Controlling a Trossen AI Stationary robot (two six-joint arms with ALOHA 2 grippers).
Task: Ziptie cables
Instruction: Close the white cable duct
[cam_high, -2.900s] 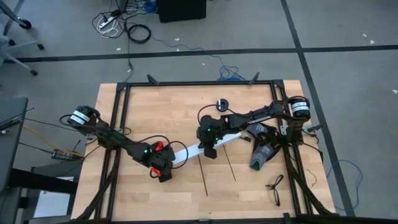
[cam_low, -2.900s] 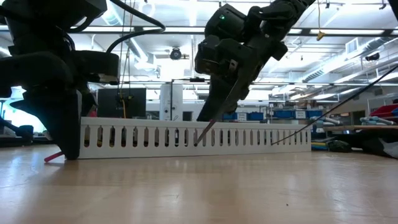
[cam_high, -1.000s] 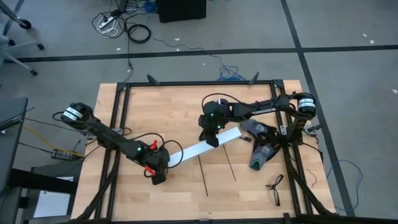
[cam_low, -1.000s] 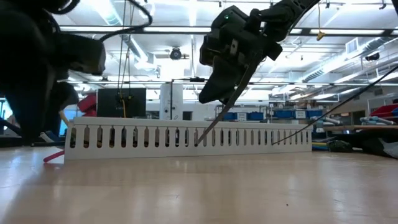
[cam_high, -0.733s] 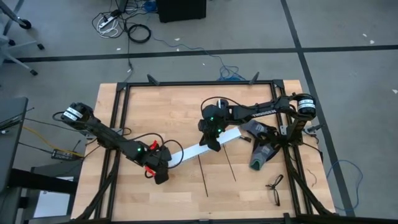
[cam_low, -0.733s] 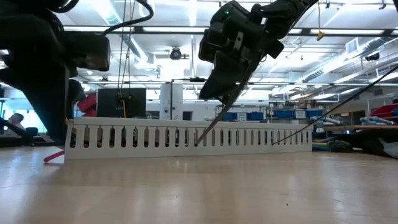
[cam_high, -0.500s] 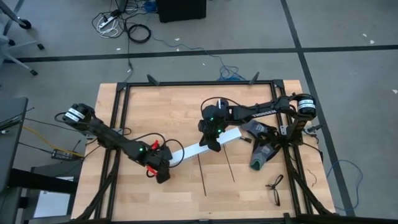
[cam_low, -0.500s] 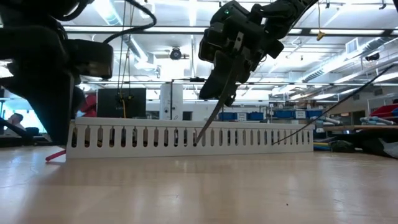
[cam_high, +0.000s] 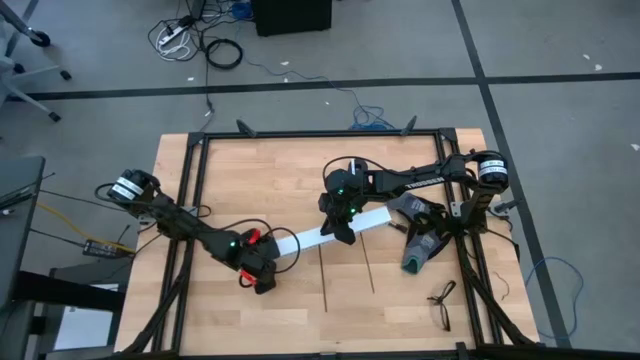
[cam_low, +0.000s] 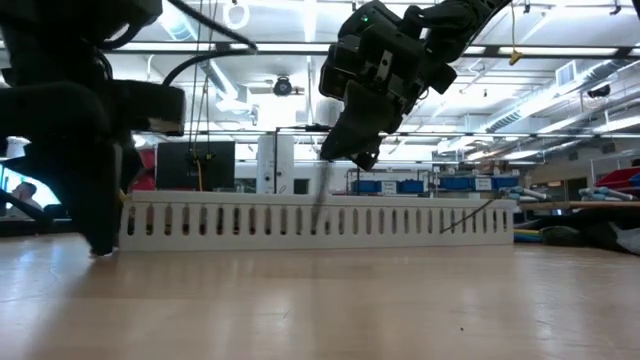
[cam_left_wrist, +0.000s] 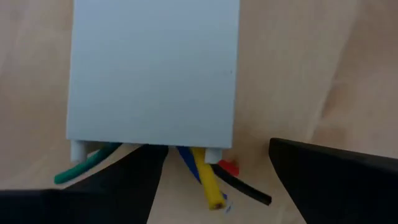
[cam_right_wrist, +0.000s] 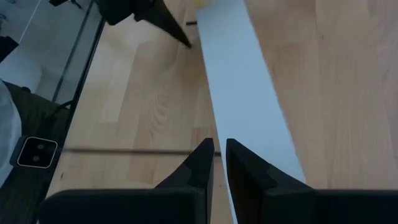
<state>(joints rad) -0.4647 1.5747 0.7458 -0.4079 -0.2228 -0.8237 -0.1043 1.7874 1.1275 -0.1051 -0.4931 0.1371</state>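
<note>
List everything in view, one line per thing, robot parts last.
channel: one, white, slotted, lying diagonally at mid-table
cables: several, green, blue, yellow, red, black ends poking from the channel's left end
left ziptie: one, black, sticking out of the channel's side toward the near edge
right ziptie: one, black, sticking out of a channel slot, raised off the table
glasses: one pair, dark, table's near right corner
table: one, light wood
left tool: open, at the channel's left end
right tool: shut, empty, over the channel

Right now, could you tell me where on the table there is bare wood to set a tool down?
Bare wood lies behind the white slotted channel, toward the table's far edge, and along the near edge left of the zipties. It is crowded mid-table around the channel, the left gripper and the right gripper.
</note>
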